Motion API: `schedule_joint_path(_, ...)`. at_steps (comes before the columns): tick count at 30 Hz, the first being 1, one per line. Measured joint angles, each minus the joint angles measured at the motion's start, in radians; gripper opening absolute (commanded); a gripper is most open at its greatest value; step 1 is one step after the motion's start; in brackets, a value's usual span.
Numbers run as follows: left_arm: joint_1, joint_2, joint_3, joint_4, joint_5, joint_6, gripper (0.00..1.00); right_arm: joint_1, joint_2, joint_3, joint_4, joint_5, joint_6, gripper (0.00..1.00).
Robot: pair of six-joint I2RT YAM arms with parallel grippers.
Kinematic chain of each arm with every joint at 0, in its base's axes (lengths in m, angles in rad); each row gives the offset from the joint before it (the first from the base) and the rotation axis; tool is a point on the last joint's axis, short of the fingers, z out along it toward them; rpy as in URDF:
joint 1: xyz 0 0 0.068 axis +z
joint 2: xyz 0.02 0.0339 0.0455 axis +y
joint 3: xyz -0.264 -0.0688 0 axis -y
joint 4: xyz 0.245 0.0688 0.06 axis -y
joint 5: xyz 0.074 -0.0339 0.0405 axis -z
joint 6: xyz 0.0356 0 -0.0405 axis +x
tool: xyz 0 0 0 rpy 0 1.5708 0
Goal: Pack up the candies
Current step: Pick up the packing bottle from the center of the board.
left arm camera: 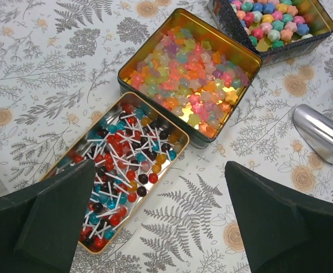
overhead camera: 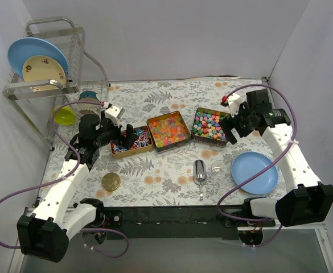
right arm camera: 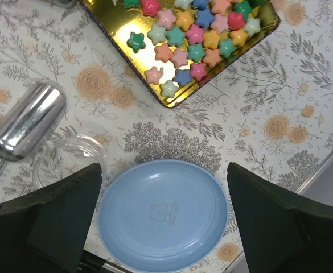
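Note:
Three open tins of candies stand in a row. The left tin [overhead camera: 131, 142] holds red, blue and dark lollipops [left arm camera: 118, 170]. The middle tin [overhead camera: 168, 129] holds translucent star gummies [left arm camera: 189, 74] in mixed colours. The right tin [overhead camera: 210, 126] holds pastel star candies [right arm camera: 189, 40]. My left gripper [overhead camera: 126, 135] hovers open and empty over the lollipop tin's near end; in its wrist view [left arm camera: 159, 170] the tin lies by its left finger. My right gripper [overhead camera: 233, 129] is open and empty beside the star tin, above the blue plate in its wrist view [right arm camera: 160, 170].
A blue plate [overhead camera: 254, 172] lies front right. A metal scoop [overhead camera: 200, 172] and a clear jar [overhead camera: 217, 166] lie between the plate and the tins. A round gold lid [overhead camera: 111, 182] lies front left. A dish rack [overhead camera: 46, 68] with plates and a green bowl [overhead camera: 65, 115] stand at the back left.

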Motion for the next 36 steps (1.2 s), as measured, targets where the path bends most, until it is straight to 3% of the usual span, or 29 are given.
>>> schedule_joint_path(9,-0.002,-0.027,-0.015,-0.044,0.013,0.017,0.98,0.009,-0.033,-0.169,-0.097,-0.108,-0.369,0.67)
schedule_joint_path(14,-0.002,-0.028,-0.018,-0.04,0.017,0.018,0.98,0.021,-0.034,-0.251,-0.113,-0.135,-0.482,0.62)
schedule_joint_path(23,-0.002,-0.027,-0.047,-0.041,0.011,0.029,0.98,0.087,0.016,-0.299,-0.066,-0.183,-0.519,0.49)
schedule_joint_path(27,0.001,-0.027,-0.047,-0.041,0.008,0.037,0.98,0.134,0.048,-0.32,-0.017,-0.189,-0.511,0.31)
schedule_joint_path(36,0.021,-0.032,-0.05,-0.039,0.008,0.04,0.98,0.164,0.057,-0.347,0.052,-0.144,-0.488,0.21)
